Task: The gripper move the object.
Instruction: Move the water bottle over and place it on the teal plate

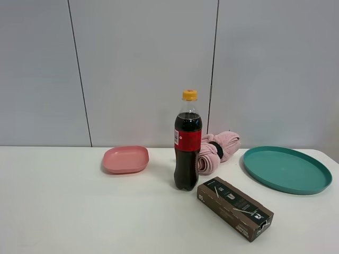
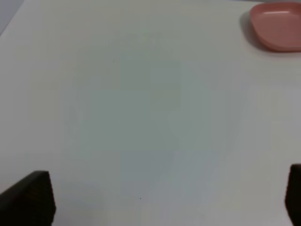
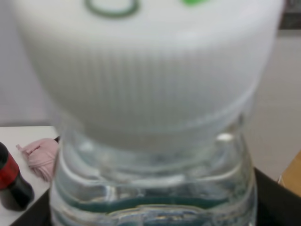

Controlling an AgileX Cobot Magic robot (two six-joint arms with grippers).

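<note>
white desk [image 1: 63, 211] is carrying a cola bottle [image 1: 187, 143]; right jaws are clamping the water bottle [image 3: 150, 183] aloft, probably for moving; left jaws are hanging apart.

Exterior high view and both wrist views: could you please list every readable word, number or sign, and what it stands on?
"50", seemingly: far end of the brown box.
Red label of the cola bottle: white print, too small to read.
White cap of the water bottle: green marks, blurred and cut off.
Left wrist view: none.
</note>
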